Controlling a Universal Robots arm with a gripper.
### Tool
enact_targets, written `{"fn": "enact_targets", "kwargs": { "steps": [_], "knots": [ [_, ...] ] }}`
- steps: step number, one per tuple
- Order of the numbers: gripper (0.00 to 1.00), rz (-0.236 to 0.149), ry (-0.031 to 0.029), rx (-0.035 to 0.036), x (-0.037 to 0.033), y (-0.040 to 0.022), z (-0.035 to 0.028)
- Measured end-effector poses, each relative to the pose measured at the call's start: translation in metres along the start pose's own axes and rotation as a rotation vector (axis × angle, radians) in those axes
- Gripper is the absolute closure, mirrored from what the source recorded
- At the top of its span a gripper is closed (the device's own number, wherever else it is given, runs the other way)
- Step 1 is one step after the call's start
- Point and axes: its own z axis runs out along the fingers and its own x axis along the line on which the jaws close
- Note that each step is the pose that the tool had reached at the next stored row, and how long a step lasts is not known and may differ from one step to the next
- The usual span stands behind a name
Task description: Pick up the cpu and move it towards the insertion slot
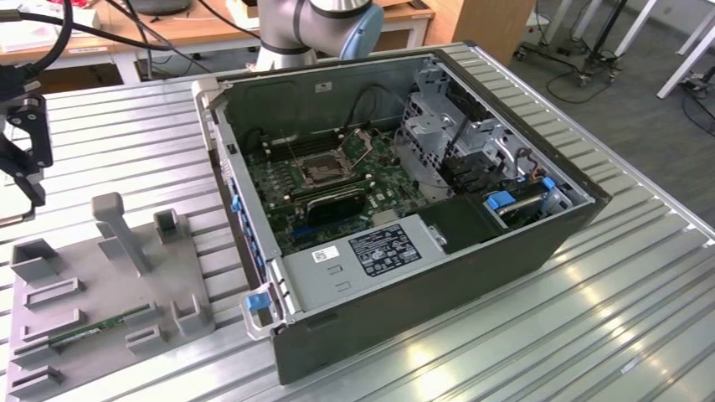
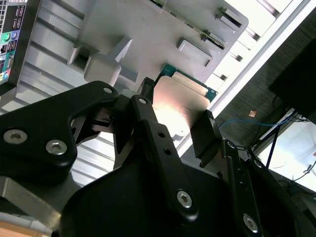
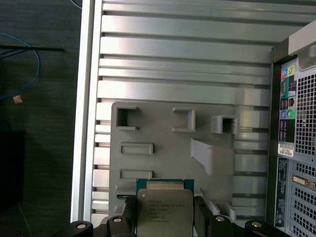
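the gripper [image 3: 165,213] clenched the cpu [image 3: 164,207], with the insertion slot [image 1: 318,172] lying well apart toward the exterior view's right.

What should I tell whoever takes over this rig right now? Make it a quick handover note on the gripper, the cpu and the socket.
Gripper: shut on the cpu, with fingers on two opposite edges, seen in both wrist views.
Cpu: held over the grey parts holder on the table, beside the open computer case.
Insertion slot: on the board inside the case, in the exterior view.
Done: the cpu is gripped.
Left: the carry to the slot; the cpu is not yet over the case.
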Motion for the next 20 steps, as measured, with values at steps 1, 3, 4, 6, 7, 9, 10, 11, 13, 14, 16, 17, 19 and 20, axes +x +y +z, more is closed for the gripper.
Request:
{"fn": "enact_targets", "kwargs": {
  "steps": [1, 3, 4, 6, 7, 9, 10, 11, 13, 14, 16, 17, 19, 20],
  "knots": [
    [0.45, 0.0, 0.0, 0.0, -0.0011, 0.0, 0.0],
    [0.45, 0.0, 0.0001, 0.0, -0.0035, -0.0001, 0.0],
    [0.45, 0.0, 0.0, 0.0, -0.0049, -0.0002, 0.0],
    [0.45, 0.0, -0.0001, 0.0, -0.0077, -0.0003, 0.0],
    [0.45, 0.0, 0.0001, 0.0, -0.0091, -0.0003, 0.0],
    [0.45, 0.0, 0.0, 0.0, -0.0119, -0.0004, 0.0],
    [0.45, 0.0, 0.0, 0.0, -0.0134, -0.0005, 0.0],
    [0.45, 0.0, -0.0001, -0.0001, -0.0149, -0.0005, 0.0],
    [0.45, 0.0, 0.0, 0.0, -0.0177, -0.0006, 0.0],
    [0.45, 0.0, 0.0, 0.0001, -0.0192, -0.0007, 0.0],
    [0.45, 0.0, 0.0, 0.0, -0.0221, -0.0008, 0.0],
    [0.45, 0.0, 0.0, 0.0, -0.0238, -0.0008, 0.0],
    [0.45, 0.0, 0.0, 0.0, -0.0267, -0.0009, 0.0],
    [0.45, 0.0, 0.0, 0.0, -0.0282, -0.001, 0.0]
  ]
}}
